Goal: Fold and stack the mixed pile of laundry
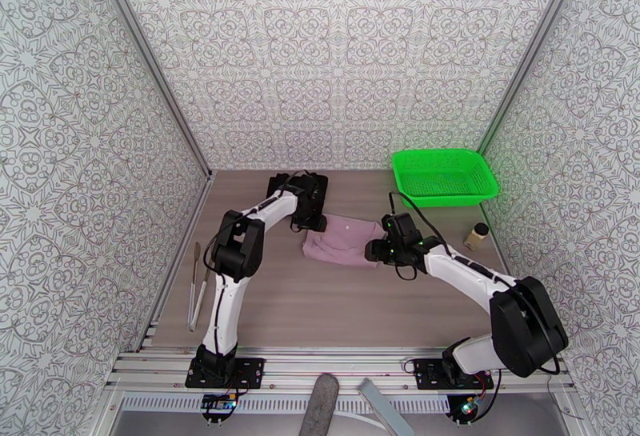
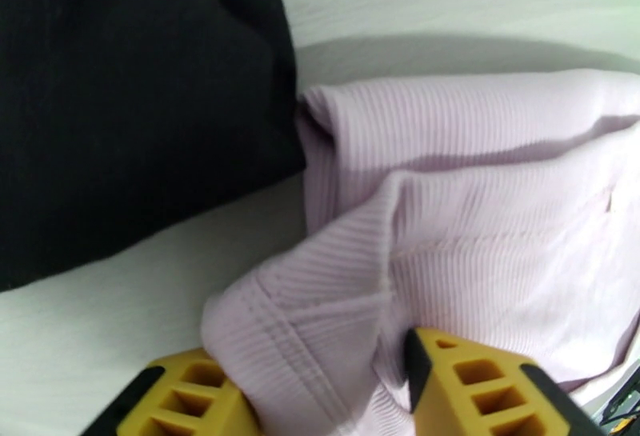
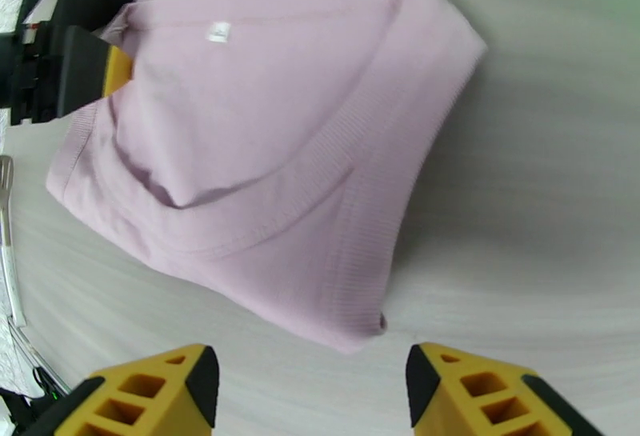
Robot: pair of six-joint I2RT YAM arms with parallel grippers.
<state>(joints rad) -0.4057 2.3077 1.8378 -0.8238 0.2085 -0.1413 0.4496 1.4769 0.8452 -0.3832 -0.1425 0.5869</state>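
The dusty pink shirt [image 1: 346, 240] lies folded in the middle of the table, a small white label on its top layer [image 3: 218, 30]. A plain black garment [image 1: 282, 187] lies just behind and left of it, their edges close together [image 2: 120, 110]. My left gripper [image 1: 314, 218] is at the shirt's left edge. In the left wrist view a raised fold of pink cloth [image 2: 336, 302] fills the gap between its yellow fingers [image 2: 472, 386]. My right gripper [image 3: 312, 386] hovers open just off the shirt's right corner [image 3: 364, 326], with bare table between its fingers.
A bright green mesh basket [image 1: 444, 176] stands at the back right. A small bottle [image 1: 478, 235] stands near the right wall. Metal tongs [image 1: 196, 286] lie along the left edge. Patterned walls close in the table on three sides.
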